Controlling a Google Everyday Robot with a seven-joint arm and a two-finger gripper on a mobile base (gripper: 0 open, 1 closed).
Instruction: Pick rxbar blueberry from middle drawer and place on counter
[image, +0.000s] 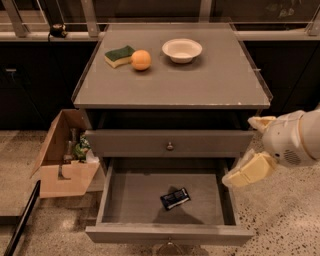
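Note:
The rxbar blueberry (175, 198), a small dark bar with pale print, lies flat near the middle of the floor of the open middle drawer (125, 192). The grey counter (200, 80) is the cabinet top above it. My gripper (254, 147) hovers at the cabinet's right side, beside the right end of the shut upper drawer and above the open drawer's right wall. Its two cream fingers stand apart, open and empty. It is to the right of the bar and higher than it.
On the counter's far part sit a green-and-yellow sponge (119, 55), an orange (141, 60) and a white bowl (182, 50). An open cardboard box (62, 162) with items stands on the floor left of the cabinet. The upper drawer (170, 145) is shut.

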